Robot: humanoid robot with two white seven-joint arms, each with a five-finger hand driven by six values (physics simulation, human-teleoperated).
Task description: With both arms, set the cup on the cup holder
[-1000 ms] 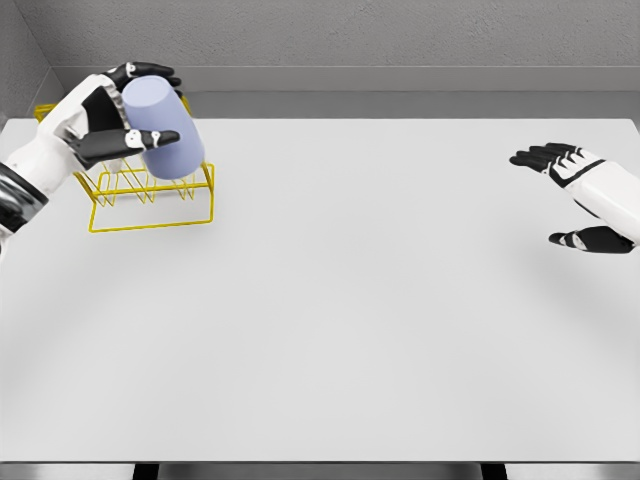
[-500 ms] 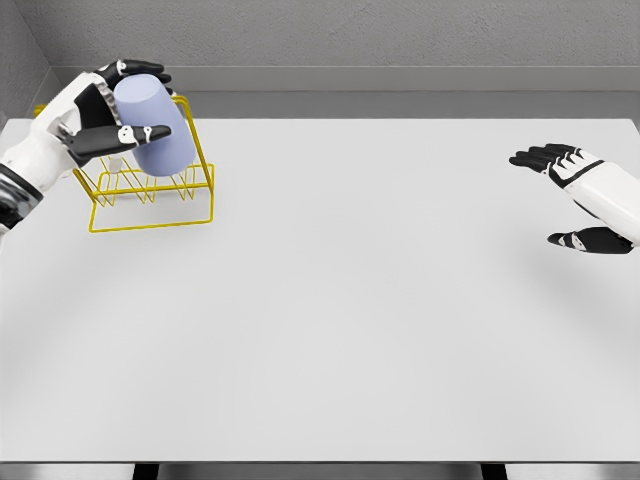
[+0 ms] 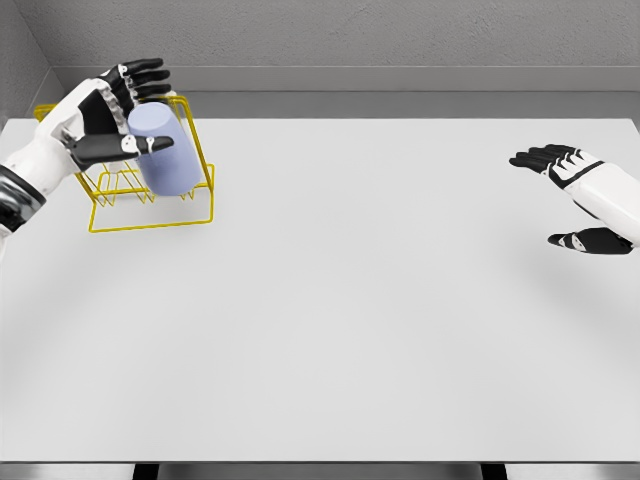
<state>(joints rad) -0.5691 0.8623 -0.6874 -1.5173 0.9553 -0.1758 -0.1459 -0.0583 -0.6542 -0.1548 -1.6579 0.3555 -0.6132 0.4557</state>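
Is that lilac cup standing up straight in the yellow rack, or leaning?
Leaning. The cup tilts within the yellow wire rack, its upper end toward the left hand, whose fingers are spread.

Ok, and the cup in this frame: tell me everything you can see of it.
The cup is a plain pale lavender cylinder, matte and unmarked, with no handle showing. It sits tilted, closed end up and toward the back, over the yellow wire cup holder at the table's far left. The left hand is beside it with its fingers spread above and behind the top; the thumb lies across the cup's front, though contact cannot be confirmed. Its lower end overlaps the rack wires.
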